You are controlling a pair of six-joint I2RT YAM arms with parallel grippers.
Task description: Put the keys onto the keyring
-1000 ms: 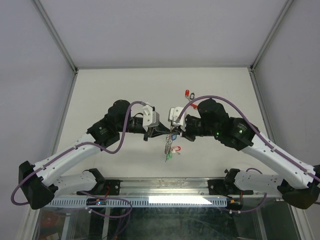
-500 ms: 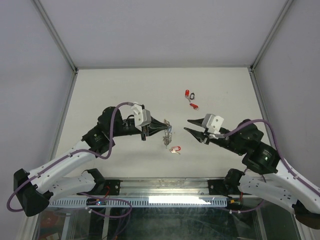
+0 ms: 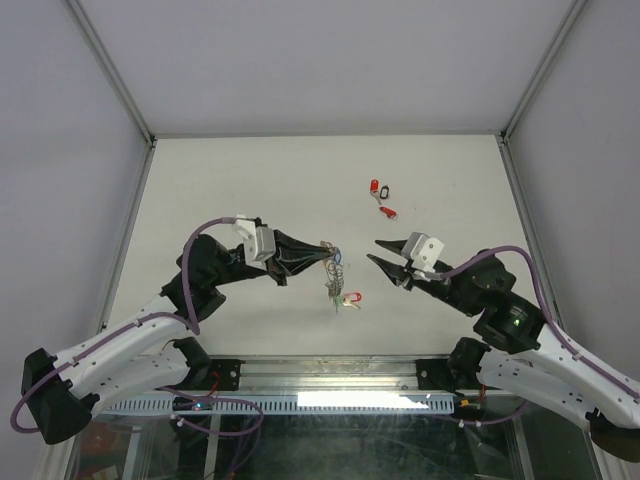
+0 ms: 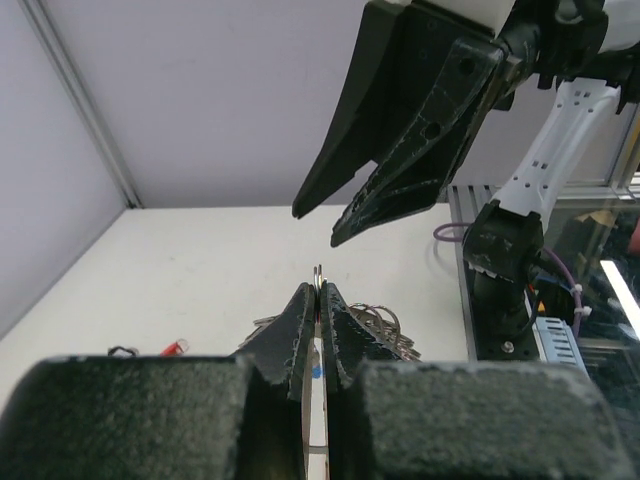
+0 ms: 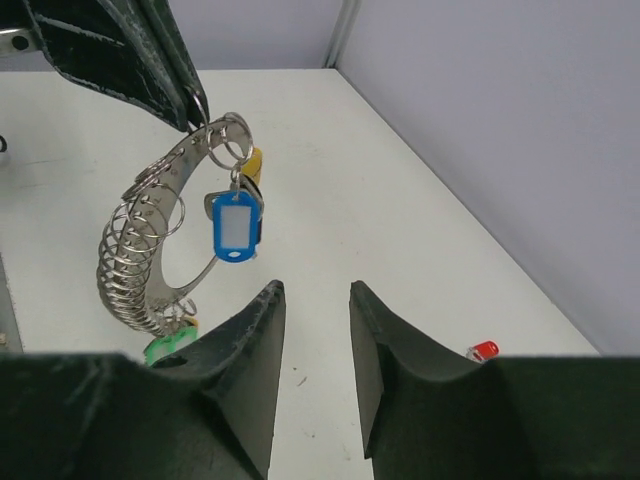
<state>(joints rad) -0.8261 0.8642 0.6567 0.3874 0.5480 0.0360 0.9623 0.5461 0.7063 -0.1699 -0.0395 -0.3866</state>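
My left gripper (image 3: 320, 251) is shut on the top of the keyring (image 3: 332, 275), which hangs from it well above the table. In the right wrist view the keyring (image 5: 150, 255) is a silvery arc threaded with many small rings. A blue-tagged key (image 5: 235, 225) hangs on it, a yellow part (image 5: 254, 160) shows behind, and a green tag (image 5: 170, 345) sits at its bottom. My right gripper (image 3: 373, 251) is open and empty, a short way to the right of the keyring. A red-tagged key (image 3: 350, 298) lies on the table below the keyring.
Two more keys, one red and black (image 3: 380, 187) and one red (image 3: 387, 211), lie further back on the white table (image 3: 230, 180). Grey walls and metal frame posts close in the table on three sides.
My right gripper has let go, opened and drawn back to the right, away from the keyring. The left arm has pulled slightly left with the keyring still in its grip.
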